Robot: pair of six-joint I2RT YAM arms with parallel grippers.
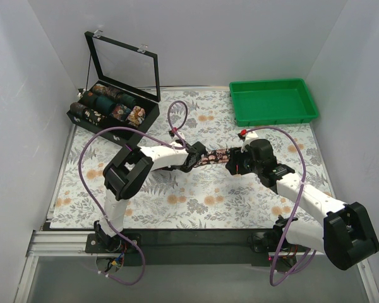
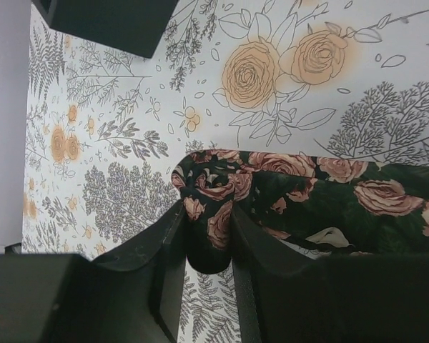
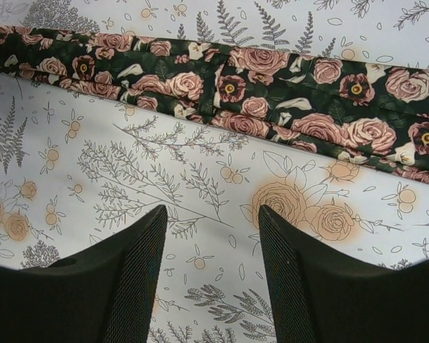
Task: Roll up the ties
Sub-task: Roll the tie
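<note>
Plainly, the left claw [image 2: 209,218] pinches the folded end of the tie [image 1: 216,155], which lies as a flat strip across the middle of the surface [image 1: 177,208], between the two arms. The right claw [image 3: 213,221] hangs released just beside the strip, holding nothing. The small fold (barely one turn) may slip from the pinch or spring open. With its free length unheld, the strip could drag or skew, making a crooked roll.
</note>
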